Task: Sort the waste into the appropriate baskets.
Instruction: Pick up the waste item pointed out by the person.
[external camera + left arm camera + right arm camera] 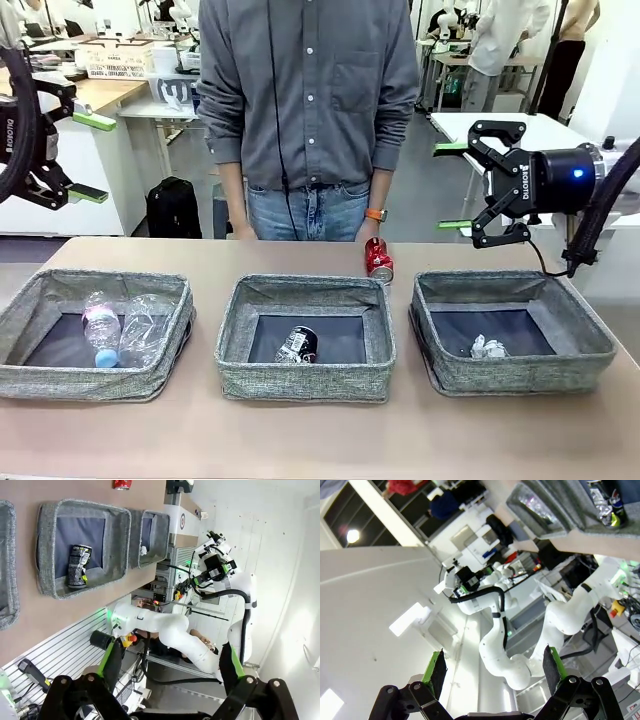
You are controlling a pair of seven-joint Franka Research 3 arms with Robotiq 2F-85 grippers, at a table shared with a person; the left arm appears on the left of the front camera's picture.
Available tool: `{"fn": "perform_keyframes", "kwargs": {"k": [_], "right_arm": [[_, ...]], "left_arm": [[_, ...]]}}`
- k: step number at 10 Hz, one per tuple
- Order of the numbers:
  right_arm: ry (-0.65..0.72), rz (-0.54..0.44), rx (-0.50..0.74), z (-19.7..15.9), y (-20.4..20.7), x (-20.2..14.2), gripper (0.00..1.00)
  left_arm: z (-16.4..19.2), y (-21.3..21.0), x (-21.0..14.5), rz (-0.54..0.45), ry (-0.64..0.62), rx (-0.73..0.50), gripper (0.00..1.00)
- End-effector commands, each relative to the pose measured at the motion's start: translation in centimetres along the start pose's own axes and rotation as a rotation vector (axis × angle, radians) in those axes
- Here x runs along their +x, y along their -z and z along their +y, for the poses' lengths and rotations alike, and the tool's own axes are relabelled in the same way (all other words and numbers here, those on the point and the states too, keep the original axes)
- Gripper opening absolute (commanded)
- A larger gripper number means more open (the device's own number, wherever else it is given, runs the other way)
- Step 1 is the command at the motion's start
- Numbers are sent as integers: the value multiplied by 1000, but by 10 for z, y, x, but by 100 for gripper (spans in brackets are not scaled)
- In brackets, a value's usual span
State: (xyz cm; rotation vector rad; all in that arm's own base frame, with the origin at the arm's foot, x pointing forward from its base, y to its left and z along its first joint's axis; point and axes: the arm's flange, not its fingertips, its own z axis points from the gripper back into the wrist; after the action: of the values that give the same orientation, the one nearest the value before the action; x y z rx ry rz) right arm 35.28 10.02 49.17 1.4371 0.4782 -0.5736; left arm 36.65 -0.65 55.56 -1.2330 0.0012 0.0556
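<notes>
A: Status, L to R?
B: L gripper (88, 157) raised off-table at far left, jaws wide, nothing held. L bin (96, 332): two bottles (125, 328) sorted. Mid bin (305, 338): black can (296, 344) sorted. Red can (378, 260) left on table, just behind the gap between mid and R bins. R bin (510, 330): wad (488, 348) sorted. R gripper (453, 186) raised above R bin, jaws wide, empty.
A: Step in hand?
B: Last item, likely. Red can to be gripped, w/ R arm nearest, then dropped in mid bin.
</notes>
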Motion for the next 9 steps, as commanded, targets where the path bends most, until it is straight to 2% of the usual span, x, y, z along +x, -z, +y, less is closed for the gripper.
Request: {"fn": "perform_keyframes", "kwargs": {"k": [1,9], "right_arm": [[6,12,16,4,2,-2,100],[6,12,16,4,2,-2,100]], "left_arm": [[-1,-2,-1,10,20,7,100],[-1,-2,-1,10,20,7,100]]}}
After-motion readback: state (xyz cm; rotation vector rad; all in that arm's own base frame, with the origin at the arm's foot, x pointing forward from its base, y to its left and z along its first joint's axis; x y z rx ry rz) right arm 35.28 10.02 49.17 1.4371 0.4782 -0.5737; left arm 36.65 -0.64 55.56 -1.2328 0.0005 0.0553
